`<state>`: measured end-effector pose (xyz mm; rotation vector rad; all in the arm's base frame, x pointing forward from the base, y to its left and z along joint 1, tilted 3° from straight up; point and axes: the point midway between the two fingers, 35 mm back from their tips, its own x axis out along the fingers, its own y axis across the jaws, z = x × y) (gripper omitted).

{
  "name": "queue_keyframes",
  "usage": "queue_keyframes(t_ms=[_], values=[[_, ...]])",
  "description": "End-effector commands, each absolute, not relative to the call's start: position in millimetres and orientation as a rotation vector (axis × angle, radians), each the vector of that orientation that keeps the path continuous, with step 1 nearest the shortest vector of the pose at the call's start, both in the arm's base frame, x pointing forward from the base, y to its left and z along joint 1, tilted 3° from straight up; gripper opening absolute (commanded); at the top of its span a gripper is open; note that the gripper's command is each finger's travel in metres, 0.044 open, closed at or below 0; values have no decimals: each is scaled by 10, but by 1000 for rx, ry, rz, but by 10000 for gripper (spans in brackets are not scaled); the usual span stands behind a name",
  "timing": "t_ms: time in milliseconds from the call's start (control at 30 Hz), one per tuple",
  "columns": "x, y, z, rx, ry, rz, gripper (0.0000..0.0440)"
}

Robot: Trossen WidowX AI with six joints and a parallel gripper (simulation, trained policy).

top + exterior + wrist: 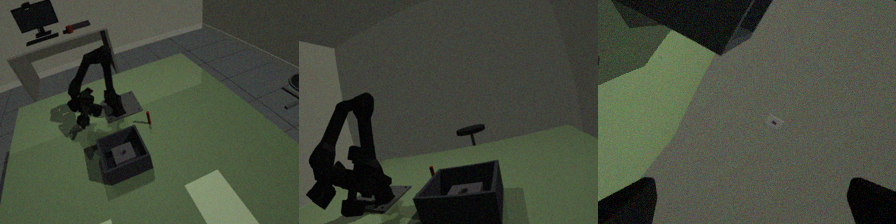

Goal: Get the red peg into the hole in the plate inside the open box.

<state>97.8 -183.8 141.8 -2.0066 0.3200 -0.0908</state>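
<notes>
The jaws stand wide apart, with nothing between them

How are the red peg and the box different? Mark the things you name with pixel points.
The red peg (148, 117) (432, 171) is thin and the box (128, 173) (459, 209) is wide. The peg is bright red, while the box is dark gray. The peg looks solid, but the box is open on top, with a plate (119, 155) (473, 187) inside. Both are outside the gripper (87, 115).
</notes>
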Motion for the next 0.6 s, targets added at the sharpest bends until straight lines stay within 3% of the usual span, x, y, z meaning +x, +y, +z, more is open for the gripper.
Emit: queue_keyframes(t_ms=[0,67,567], values=[[986,-1846,1415,-2039,318,-74,422],[1021,-1845,1406,-2100,302,-33,440],[1308,-1760,1290,-2490,115,359,440]])
